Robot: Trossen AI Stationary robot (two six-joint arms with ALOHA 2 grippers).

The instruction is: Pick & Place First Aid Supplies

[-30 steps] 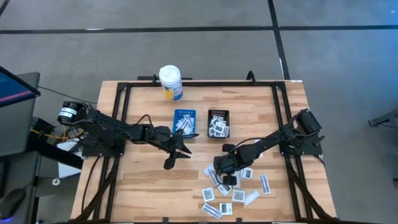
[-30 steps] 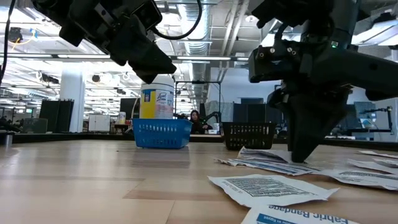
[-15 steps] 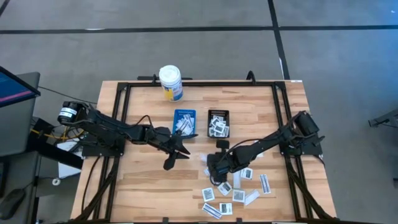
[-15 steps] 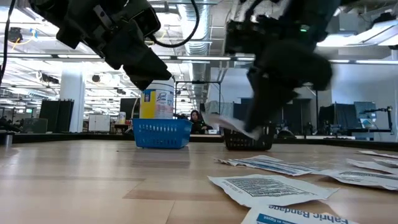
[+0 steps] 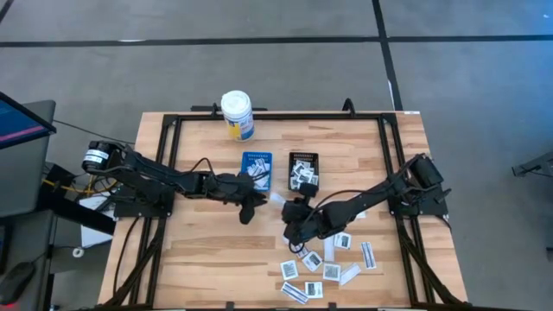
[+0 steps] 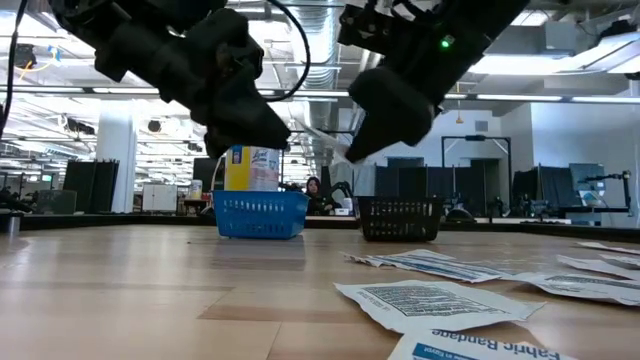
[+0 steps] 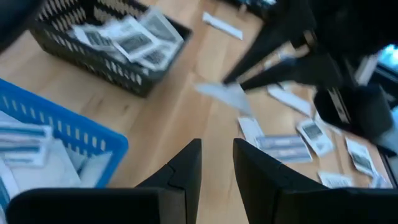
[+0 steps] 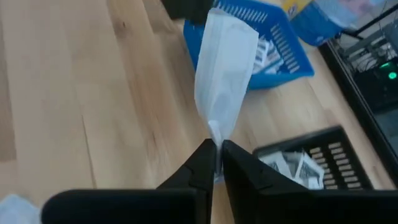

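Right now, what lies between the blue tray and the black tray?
Only bare wooden table between the blue plastic tray and black mesh tray, per the high view.

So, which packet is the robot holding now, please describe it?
Look between the blue tray and the black tray. In front of them the right gripper pinches a plain white packet in the air, while the other packets lie flat on the table.

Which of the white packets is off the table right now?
The packet pinched in the right gripper, lifted between the two trays; all others lie on the table or in trays.
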